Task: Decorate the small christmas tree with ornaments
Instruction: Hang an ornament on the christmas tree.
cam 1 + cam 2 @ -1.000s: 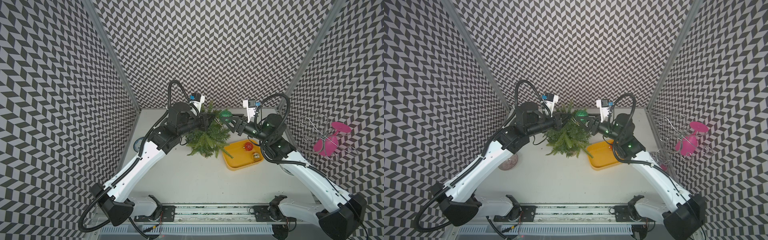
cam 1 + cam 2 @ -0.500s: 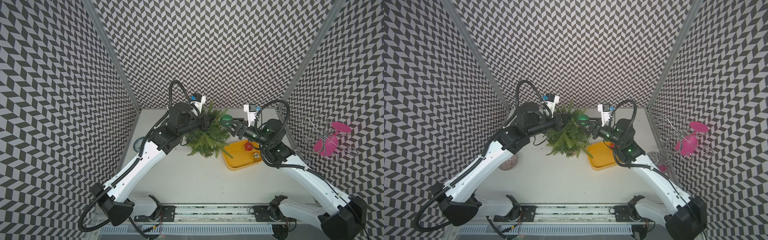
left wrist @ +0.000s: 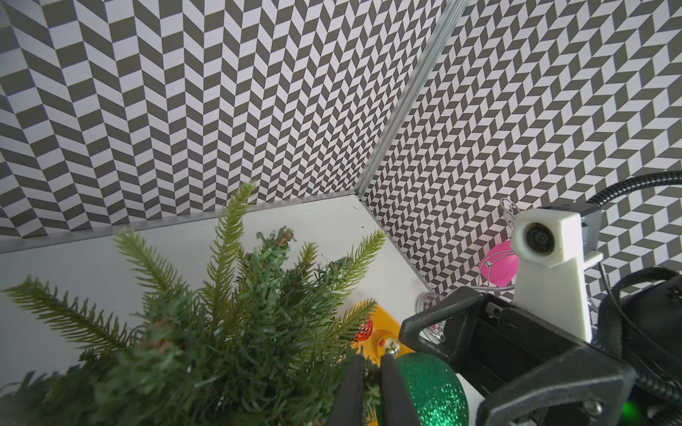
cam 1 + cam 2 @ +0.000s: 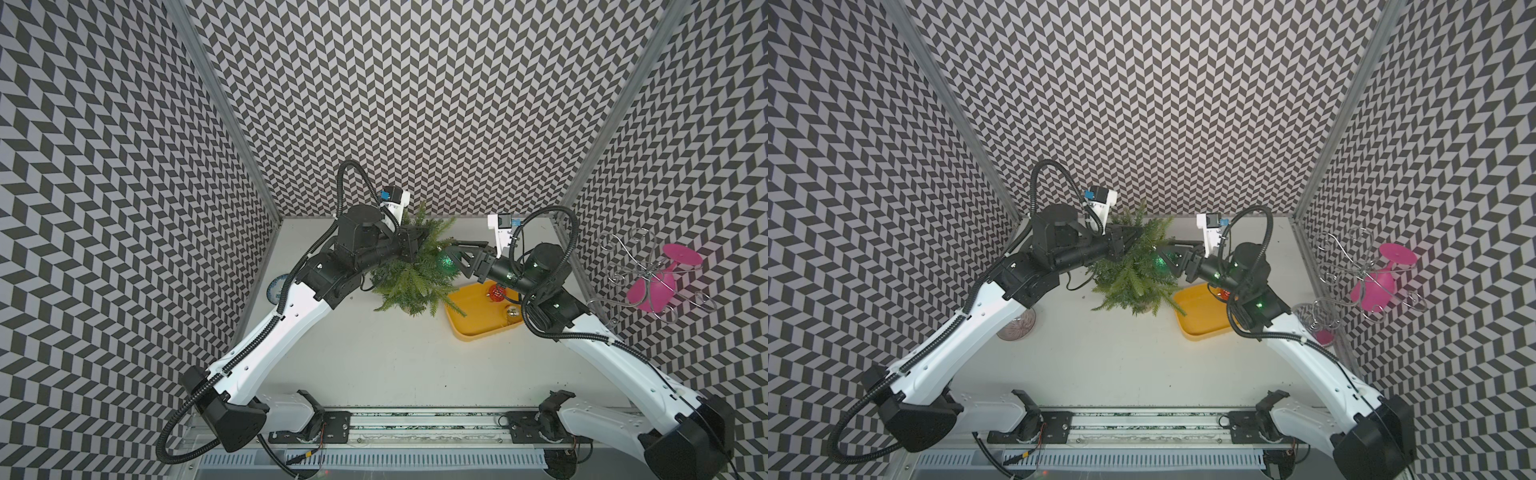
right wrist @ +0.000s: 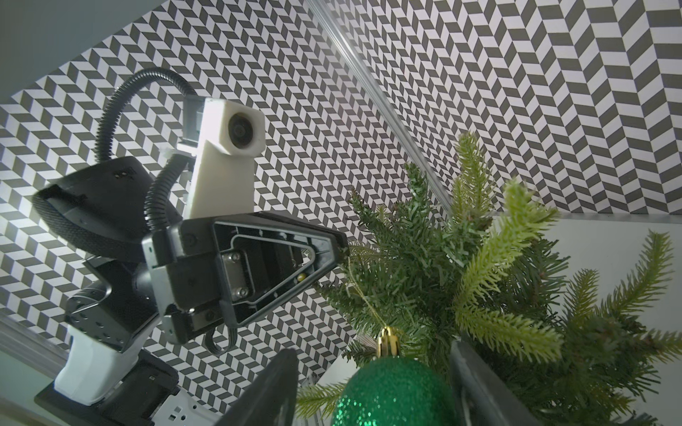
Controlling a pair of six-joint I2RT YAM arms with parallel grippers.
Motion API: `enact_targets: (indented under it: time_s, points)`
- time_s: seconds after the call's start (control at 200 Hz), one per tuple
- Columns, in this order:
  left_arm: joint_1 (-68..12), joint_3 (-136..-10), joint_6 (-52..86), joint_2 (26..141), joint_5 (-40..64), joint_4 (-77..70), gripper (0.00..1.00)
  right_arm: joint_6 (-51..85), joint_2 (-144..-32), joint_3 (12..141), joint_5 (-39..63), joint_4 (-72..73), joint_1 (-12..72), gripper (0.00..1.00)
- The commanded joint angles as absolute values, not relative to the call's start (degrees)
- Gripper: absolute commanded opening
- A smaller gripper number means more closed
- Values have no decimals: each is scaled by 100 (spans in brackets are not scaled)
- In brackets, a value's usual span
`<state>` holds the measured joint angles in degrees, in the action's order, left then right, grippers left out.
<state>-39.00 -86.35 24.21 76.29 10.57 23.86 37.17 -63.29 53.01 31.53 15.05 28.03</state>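
String (image 5: pixel 364 295) above green bauble (image 5: pixel 391 394) seen in right wrist view only.

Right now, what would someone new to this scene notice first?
The small christmas tree at the table's back, a glittery green ornament hanging at its side between the right gripper's open jaws. Beside it, a yellow tray holds a red ornament and a gold ornament; a pink goblet stands out by the right wall.

Chevron-patterned walls (image 4: pixel 415 104) are enclosing a white worktop (image 4: pixel 395 353) and two rail-mounted robot arms (image 4: pixel 282 332): a robotics lab cell.
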Motion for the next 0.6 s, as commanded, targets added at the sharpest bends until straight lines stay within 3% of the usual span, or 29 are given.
enact_targets:
  time_s: [0.0,0.596]
  points:
    - [-3910,-8798,2382,7525,940,2452,14,3747,-6139,5213,3164,1668,2810,66]
    - [-3911,-8886,2417,7301,1043,2458,28,3149,-5498,5347,2288,399,2809,66]
